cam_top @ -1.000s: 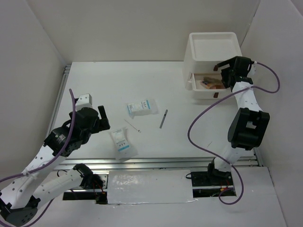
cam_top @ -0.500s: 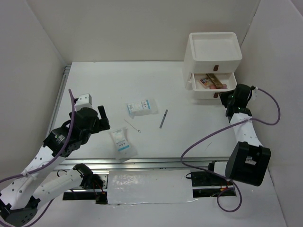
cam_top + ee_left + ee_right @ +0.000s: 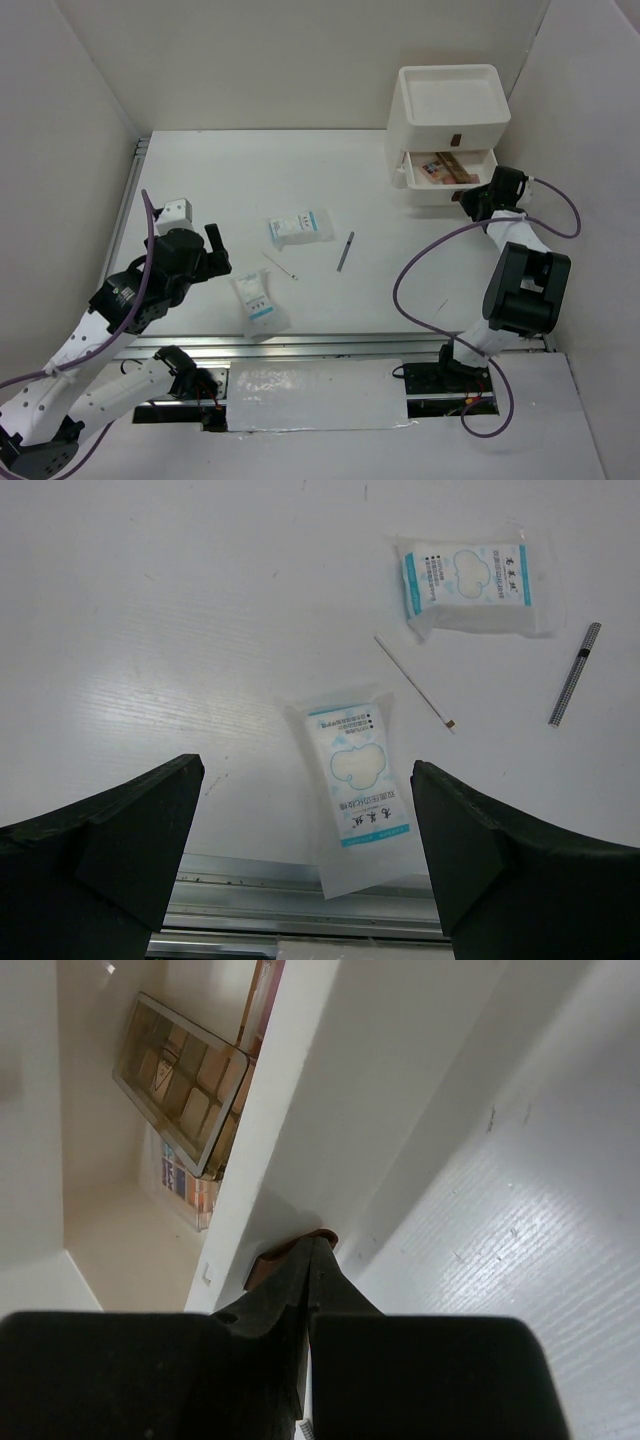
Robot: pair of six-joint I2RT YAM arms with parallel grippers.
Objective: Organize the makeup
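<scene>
Two white-and-blue sachets (image 3: 300, 228) (image 3: 260, 300) lie mid-table, with a thin grey pencil (image 3: 346, 250) to their right. My left gripper (image 3: 215, 250) hangs open above the near sachet (image 3: 360, 770), holding nothing; the far sachet (image 3: 470, 580) and the pencil (image 3: 574, 675) lie beyond. My right gripper (image 3: 470, 200) is shut, and its tips (image 3: 318, 1242) rest against the brown handle tab (image 3: 280, 1260) of the open middle drawer (image 3: 485, 172). Eyeshadow palettes (image 3: 445, 168) lie inside that drawer; the brown palette (image 3: 185, 1080) shows from below.
The white stacked drawer unit (image 3: 450, 100) stands at the back right, its top tray empty. A thin stick (image 3: 280, 266) lies between the sachets. White walls close in on both sides. A metal rail (image 3: 300, 900) runs along the table's near edge.
My right gripper left the open drawer, came down in front of it and shut, then moved up against the handle. The drawer has slid in slightly. The left arm barely moved.
</scene>
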